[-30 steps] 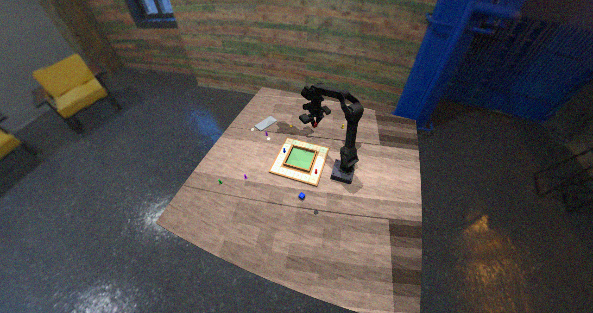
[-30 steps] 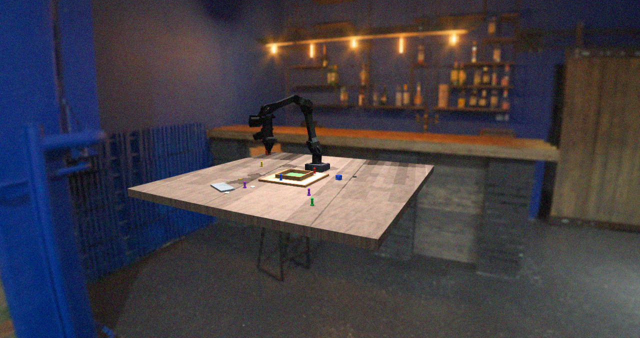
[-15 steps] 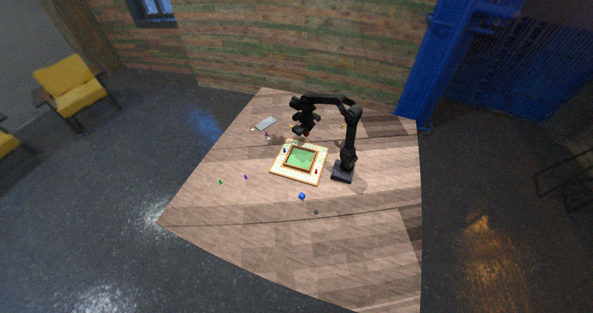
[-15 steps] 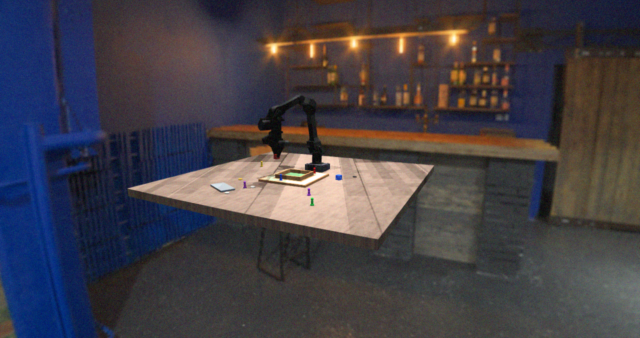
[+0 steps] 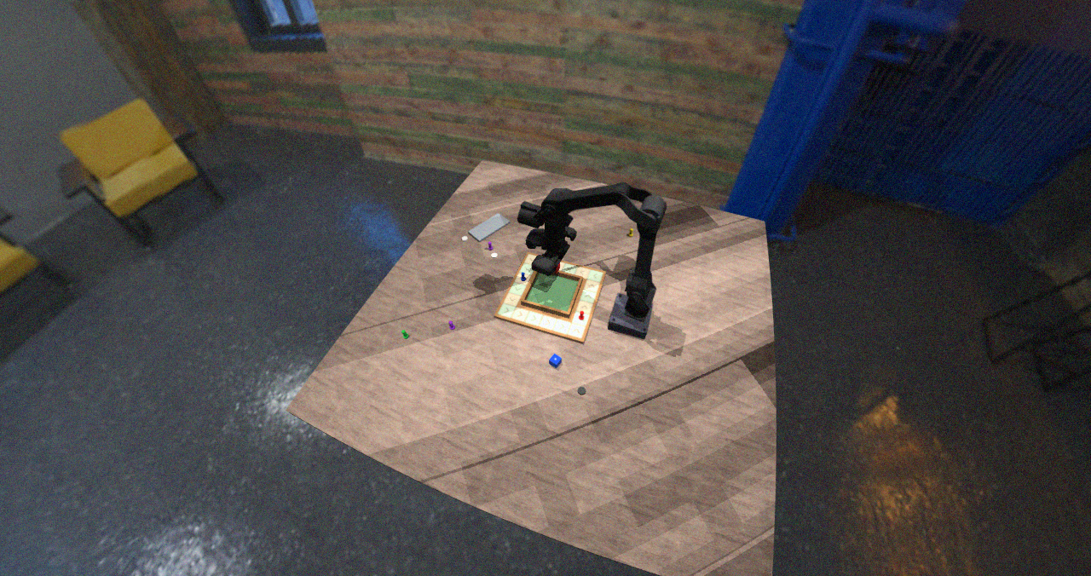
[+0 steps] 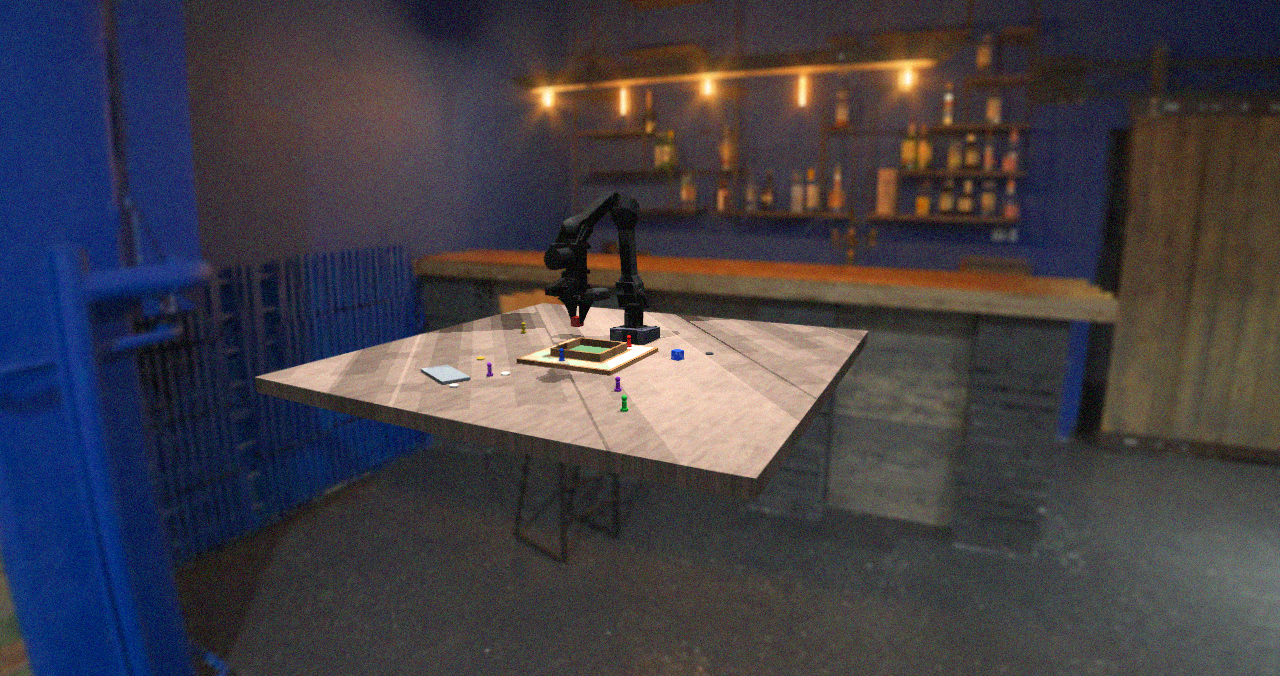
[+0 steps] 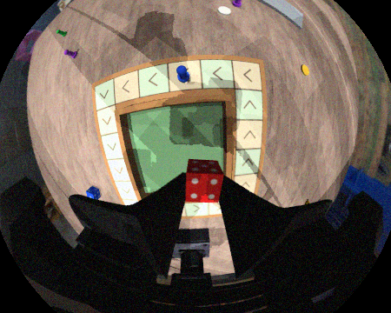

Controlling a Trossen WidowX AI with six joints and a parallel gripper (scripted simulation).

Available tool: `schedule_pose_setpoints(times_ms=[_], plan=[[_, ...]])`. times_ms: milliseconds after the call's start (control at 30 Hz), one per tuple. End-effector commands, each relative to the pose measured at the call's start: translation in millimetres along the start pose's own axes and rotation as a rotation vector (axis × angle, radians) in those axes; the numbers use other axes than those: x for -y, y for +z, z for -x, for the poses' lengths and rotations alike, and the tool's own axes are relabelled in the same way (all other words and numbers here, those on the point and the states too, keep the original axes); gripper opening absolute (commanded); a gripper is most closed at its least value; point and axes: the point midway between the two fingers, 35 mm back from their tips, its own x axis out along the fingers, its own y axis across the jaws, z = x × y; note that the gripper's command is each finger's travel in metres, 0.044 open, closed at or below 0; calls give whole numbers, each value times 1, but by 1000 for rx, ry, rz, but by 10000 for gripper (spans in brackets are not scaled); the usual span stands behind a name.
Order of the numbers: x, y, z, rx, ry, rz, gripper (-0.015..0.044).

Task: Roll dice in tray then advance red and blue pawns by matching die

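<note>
My gripper (image 7: 202, 179) (image 6: 576, 321) is shut on the red die (image 7: 202, 187) (image 6: 575, 321) and holds it up above the board, near the tray's edge. The green-floored tray (image 5: 552, 291) (image 7: 161, 143) holds no die. The blue die (image 5: 555, 360) (image 6: 677, 354) (image 7: 93, 192) lies on the table outside the board. The blue pawn (image 5: 523, 276) (image 6: 562, 354) (image 7: 182, 74) stands on a track square with an arrow partly hidden under it. The red pawn (image 5: 581, 315) (image 6: 629, 341) stands on the track on the side by the arm's base; the fingers hide it in the wrist view.
Two purple pawns (image 5: 451, 325) (image 5: 490, 246), a green pawn (image 5: 405, 335) (image 6: 623, 402) and a yellow pawn (image 5: 631, 233) (image 6: 523, 327) stand off the board. A grey slab (image 5: 488, 227) (image 6: 444, 374), white discs, a yellow disc (image 7: 305, 69) and a dark disc (image 5: 581, 390) lie around it.
</note>
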Motion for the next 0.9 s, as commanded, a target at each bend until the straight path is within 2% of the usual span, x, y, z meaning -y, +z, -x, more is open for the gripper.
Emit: schedule_pose_setpoints(times_ms=[0,267,867], plan=[[-22,-6,-2,9,8,82,0],[-34,-10,-6,29,10,128,0],[-33,-3,-15,633,51,122,0]])
